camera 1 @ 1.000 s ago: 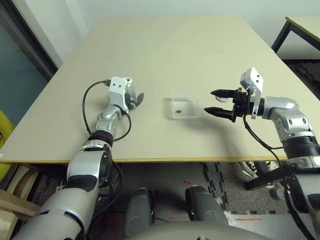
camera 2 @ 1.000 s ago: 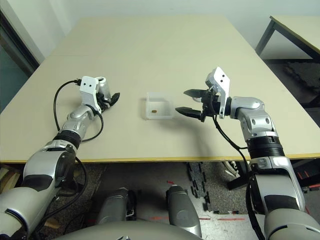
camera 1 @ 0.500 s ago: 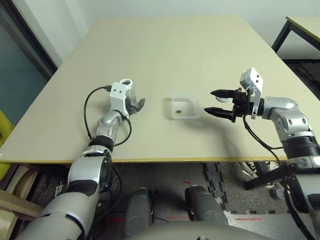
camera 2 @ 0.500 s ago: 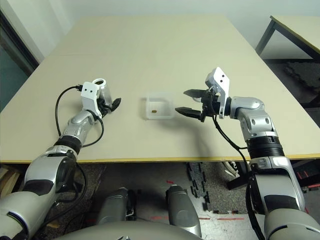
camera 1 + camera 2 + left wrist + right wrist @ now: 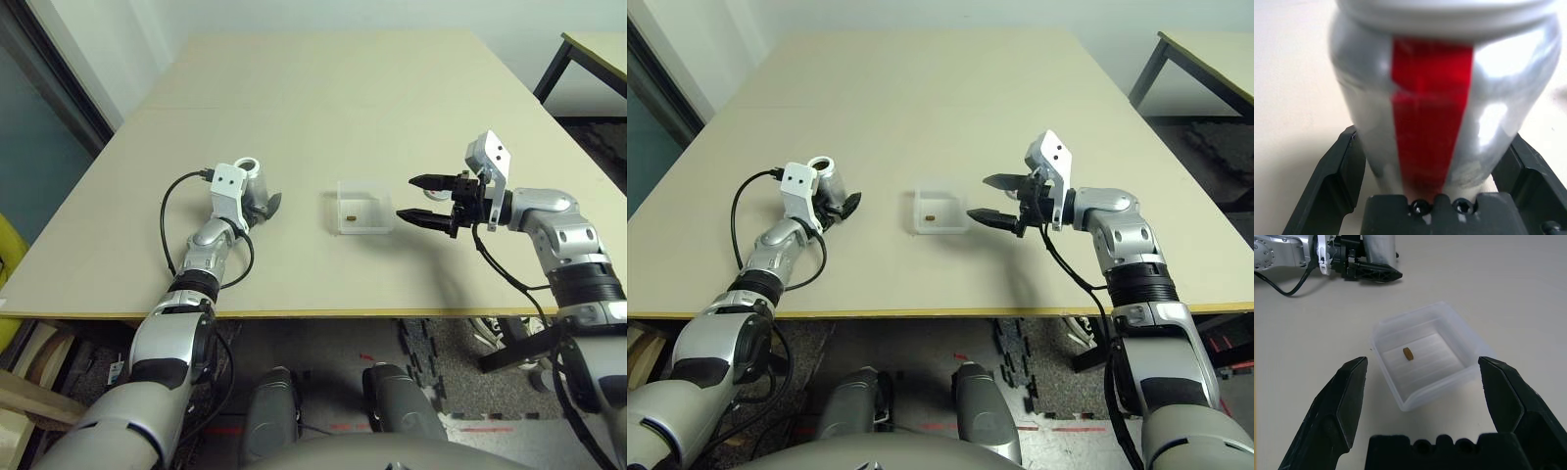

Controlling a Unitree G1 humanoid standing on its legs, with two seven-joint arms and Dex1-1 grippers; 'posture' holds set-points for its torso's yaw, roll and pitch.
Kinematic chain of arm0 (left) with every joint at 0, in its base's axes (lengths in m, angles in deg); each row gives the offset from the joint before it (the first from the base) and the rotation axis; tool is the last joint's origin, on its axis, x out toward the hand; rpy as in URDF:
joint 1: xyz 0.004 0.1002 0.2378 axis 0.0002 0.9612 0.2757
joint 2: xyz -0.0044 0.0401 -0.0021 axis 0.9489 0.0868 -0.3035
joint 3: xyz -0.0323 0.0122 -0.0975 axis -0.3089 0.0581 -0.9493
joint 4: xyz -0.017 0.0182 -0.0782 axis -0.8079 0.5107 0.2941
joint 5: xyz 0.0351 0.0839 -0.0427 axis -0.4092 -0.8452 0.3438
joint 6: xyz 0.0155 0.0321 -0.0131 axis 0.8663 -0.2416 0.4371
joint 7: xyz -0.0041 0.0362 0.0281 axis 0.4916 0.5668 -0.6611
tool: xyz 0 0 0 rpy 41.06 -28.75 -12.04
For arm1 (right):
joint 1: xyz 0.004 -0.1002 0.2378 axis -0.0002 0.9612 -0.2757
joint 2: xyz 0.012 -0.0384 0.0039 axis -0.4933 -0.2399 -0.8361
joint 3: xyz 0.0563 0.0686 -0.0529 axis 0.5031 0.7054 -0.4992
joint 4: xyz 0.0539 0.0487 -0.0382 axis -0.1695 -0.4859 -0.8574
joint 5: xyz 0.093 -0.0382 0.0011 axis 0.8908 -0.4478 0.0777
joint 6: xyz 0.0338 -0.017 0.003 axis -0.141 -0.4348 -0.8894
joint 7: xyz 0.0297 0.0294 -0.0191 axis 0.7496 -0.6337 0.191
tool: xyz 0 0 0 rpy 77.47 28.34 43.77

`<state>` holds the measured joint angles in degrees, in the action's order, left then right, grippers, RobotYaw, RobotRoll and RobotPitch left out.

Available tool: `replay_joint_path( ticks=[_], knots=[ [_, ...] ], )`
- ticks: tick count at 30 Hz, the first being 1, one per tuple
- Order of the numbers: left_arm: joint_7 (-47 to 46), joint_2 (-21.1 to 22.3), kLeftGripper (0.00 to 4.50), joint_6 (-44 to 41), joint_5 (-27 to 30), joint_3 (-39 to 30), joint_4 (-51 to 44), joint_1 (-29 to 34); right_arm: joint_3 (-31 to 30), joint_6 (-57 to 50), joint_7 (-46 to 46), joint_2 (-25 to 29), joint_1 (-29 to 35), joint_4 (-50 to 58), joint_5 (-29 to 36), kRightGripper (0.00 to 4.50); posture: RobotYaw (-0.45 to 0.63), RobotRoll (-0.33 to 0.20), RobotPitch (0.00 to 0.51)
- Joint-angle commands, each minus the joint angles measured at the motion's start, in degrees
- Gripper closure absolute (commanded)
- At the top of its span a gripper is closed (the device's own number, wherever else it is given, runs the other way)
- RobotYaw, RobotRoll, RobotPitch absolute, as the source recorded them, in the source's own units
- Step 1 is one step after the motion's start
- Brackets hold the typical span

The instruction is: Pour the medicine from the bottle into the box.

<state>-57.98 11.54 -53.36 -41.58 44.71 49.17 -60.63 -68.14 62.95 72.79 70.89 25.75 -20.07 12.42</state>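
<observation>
The silvery-grey bottle (image 5: 252, 179) with a red mark (image 5: 1425, 112) stands upright on the table, mouth up, left of the box. My left gripper (image 5: 265, 198) is open around its base, a black finger (image 5: 1337, 176) on each side with narrow gaps. The clear square box (image 5: 377, 222) lies at the table's middle with the small brownish medicine (image 5: 1407, 354) lying in it. My right gripper (image 5: 406, 197) hovers just right of the box, open wide with nothing between its fingers, pointing at the box wall (image 5: 1440, 387).
The beige table (image 5: 323, 88) stretches far behind the box with free room. Its front edge (image 5: 323, 313) runs close below both arms. A black cable (image 5: 174, 211) loops by my left wrist. Another table (image 5: 593, 49) stands at the far right.
The left arm has drawn back a little toward me with the bottle, which now stands upright between looser fingers. The right gripper has edged slightly closer to the box.
</observation>
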Motion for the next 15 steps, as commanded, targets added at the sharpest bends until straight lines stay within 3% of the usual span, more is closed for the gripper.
replay_joint_path(
  ticks=[1, 15],
  knots=[
    [0.4, 0.1, 0.03, -0.4, 0.3, 0.3, -0.7, 0.5, -0.5, 0.6, 0.3, -0.2, -0.6, -0.7, -0.5, 0.00, -0.20, 0.000, 0.052],
    [1.8, -0.4, 0.03, -0.5, 0.4, 0.5, -1.7, 0.4, -0.4, 0.8, 0.3, -0.3, -0.7, -1.1, -0.7, 0.00, -0.20, 0.000, 0.055]
  ],
)
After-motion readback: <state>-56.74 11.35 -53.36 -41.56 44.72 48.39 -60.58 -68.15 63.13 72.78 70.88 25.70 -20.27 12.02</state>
